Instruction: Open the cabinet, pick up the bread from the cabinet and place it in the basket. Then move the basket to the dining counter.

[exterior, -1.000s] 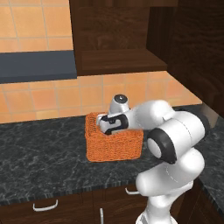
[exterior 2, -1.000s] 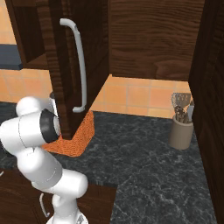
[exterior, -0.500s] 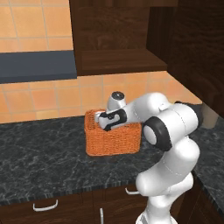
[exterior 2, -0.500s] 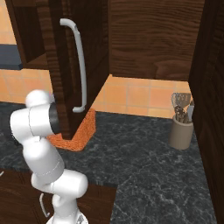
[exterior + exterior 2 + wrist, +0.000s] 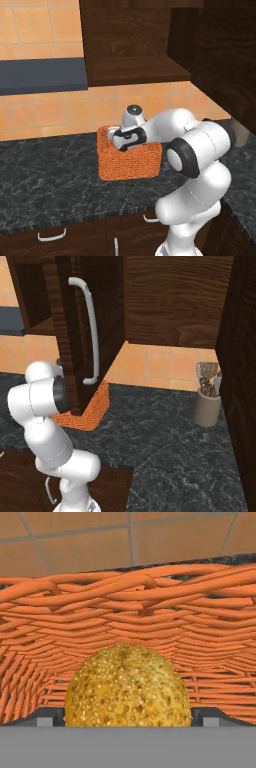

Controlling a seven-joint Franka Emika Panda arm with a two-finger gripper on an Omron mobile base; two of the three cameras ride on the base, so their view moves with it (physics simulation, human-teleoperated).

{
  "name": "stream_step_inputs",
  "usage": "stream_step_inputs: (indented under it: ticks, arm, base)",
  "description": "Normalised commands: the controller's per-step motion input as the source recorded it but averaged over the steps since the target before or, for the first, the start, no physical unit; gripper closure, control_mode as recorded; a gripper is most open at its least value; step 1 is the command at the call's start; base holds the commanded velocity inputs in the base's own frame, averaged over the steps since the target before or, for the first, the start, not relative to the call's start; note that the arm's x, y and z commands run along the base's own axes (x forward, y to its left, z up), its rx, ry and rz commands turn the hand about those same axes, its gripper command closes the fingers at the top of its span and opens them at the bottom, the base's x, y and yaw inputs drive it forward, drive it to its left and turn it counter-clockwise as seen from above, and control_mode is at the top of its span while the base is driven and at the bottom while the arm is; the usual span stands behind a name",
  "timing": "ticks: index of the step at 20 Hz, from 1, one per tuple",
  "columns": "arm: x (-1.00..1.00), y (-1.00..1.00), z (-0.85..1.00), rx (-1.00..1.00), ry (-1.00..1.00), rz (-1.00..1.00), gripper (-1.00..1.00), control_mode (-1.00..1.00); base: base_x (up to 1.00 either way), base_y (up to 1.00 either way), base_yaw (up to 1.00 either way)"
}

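The orange woven basket (image 5: 131, 164) stands on the black granite counter, under the open dark wood cabinet (image 5: 135, 45). My gripper (image 5: 119, 143) reaches down into the basket from its right side. In the hand view the golden seeded bread (image 5: 128, 687) is held inside the basket (image 5: 130, 612), between my fingertips (image 5: 50, 716). The jaws press on either side of it, so the gripper (image 5: 128, 717) is closed on it. The cabinet door (image 5: 65, 331) with its long silver handle (image 5: 91, 331) is swung open and hides part of the basket (image 5: 92, 406). The dining counter is out of view.
Black speckled counter (image 5: 45, 180) runs left and right of the basket. A brown utensil holder (image 5: 206, 406) stands at the right against the tiled wall. Low drawers with short handles (image 5: 50, 234) sit below. A tall dark cabinet side (image 5: 242, 381) closes off the right.
My hand has stayed low inside the basket while the arm's elbow shifted slightly. The jaws still grip the bread.
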Motion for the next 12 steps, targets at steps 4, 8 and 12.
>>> stream_step_inputs:
  ticks: [4,8,12]
  arm:
    - [-0.01,0.0,0.23,-0.01,-0.22,0.0,-1.0,-1.0]
    - [-0.48,0.03,0.15,0.0,0.12,0.0,-1.0,-1.0]
    - [-0.2,0.01,0.22,0.0,0.18,0.01,-1.0,-1.0]
  base:
    - [0.0,0.0,0.0]
    - [0.0,0.0,0.0]
    - [0.0,0.0,0.0]
